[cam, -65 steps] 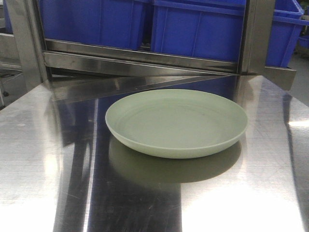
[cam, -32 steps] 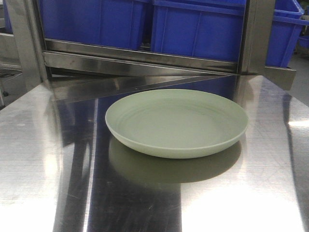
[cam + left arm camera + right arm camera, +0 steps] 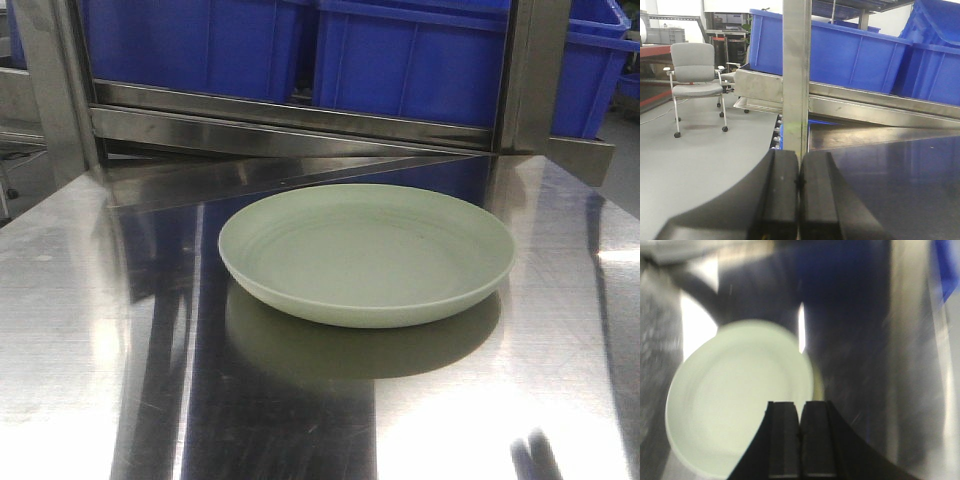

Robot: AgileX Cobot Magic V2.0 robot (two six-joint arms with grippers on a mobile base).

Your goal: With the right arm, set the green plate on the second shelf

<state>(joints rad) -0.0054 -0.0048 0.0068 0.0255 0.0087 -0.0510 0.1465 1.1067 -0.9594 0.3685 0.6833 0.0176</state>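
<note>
The green plate (image 3: 366,252) lies flat in the middle of the steel table (image 3: 90,340), pale sage with faint rings inside. It shows blurred from above in the right wrist view (image 3: 735,395). My right gripper (image 3: 800,407) is shut and empty, hovering off the plate's near right. Only its shadow (image 3: 535,455) shows in the front view, at the table's near right. My left gripper (image 3: 799,160) is shut and empty, off to the table's left side, facing a steel shelf post (image 3: 797,75).
A steel shelf rack (image 3: 290,115) stands behind the table with blue bins (image 3: 400,60) on it. The left wrist view shows more blue bins (image 3: 840,55), open grey floor and an office chair (image 3: 695,80) at the left.
A dark shadow has appeared on the table at the bottom right of the front view. The plate has not moved.
</note>
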